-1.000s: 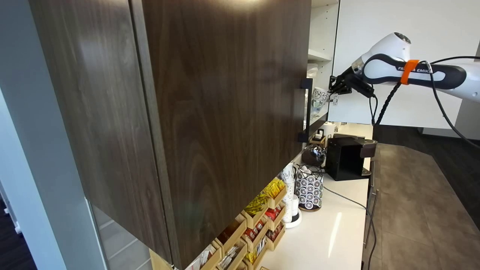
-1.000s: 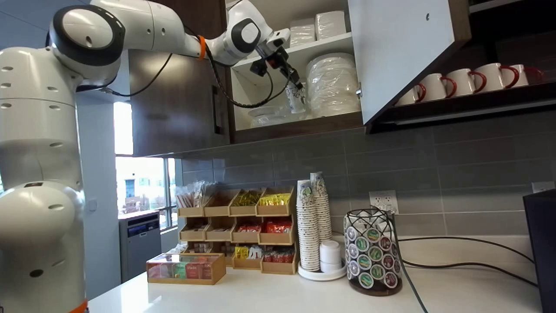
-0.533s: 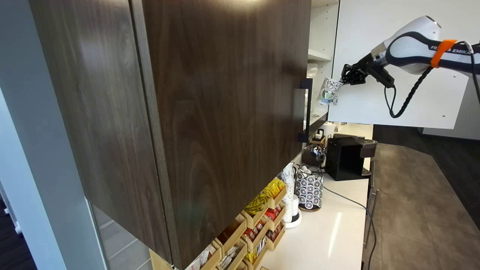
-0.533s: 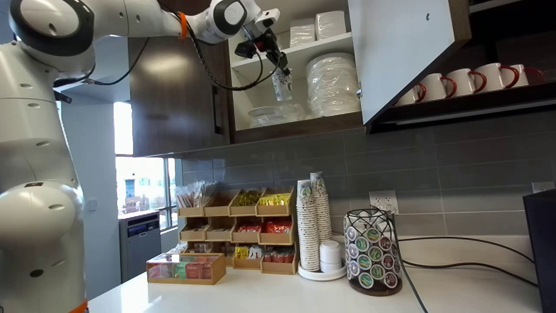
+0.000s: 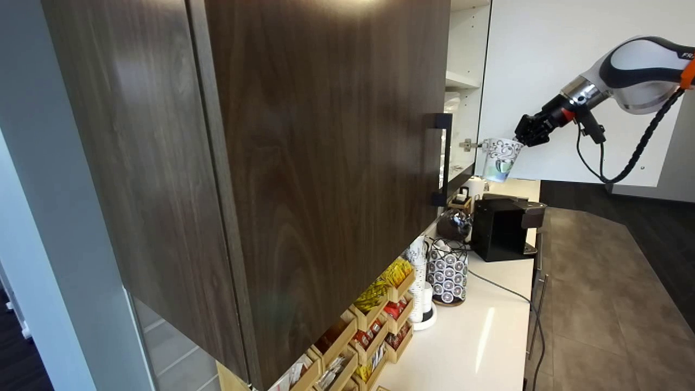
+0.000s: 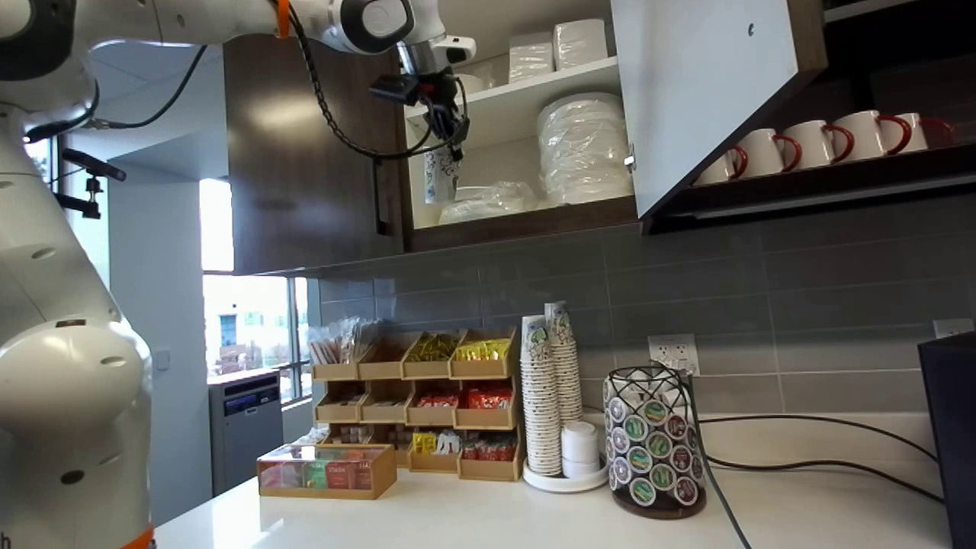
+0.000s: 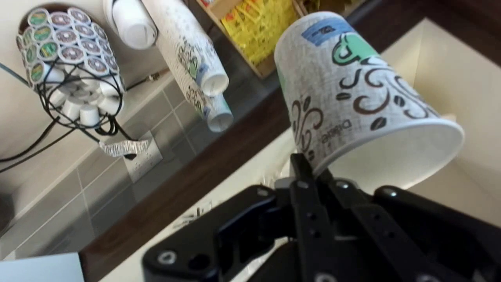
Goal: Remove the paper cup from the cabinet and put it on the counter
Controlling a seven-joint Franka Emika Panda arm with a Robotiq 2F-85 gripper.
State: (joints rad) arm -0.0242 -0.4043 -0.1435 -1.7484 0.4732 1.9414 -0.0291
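The paper cup (image 5: 500, 160) is whitish with dark swirls and a green and blue mark. My gripper (image 5: 518, 140) is shut on its rim, one finger inside and one outside, as the wrist view shows the cup (image 7: 352, 86) and fingertips (image 7: 313, 168). The cup hangs with its mouth up, slightly tilted, in front of the open cabinet (image 5: 336, 163). In an exterior view the cup (image 6: 440, 177) shows below the gripper (image 6: 456, 152), before the white cabinet shelf (image 6: 534, 85). The pale counter (image 6: 457, 522) lies well below the cup.
The cabinet door (image 6: 709, 84) stands open. Wrapped plates (image 6: 583, 149) sit inside. On the counter stand a wooden packet rack (image 6: 484, 418), cup stacks (image 6: 541, 404), a pod holder (image 6: 656, 457), a tea box (image 6: 328, 473) and a black machine (image 5: 497, 228). Mugs (image 6: 820, 145) stand on a shelf.
My gripper has drawn the cup out of the cabinet, away from the plates, then lowered it a little. The cup hangs more upright. The gripper stays shut on it.
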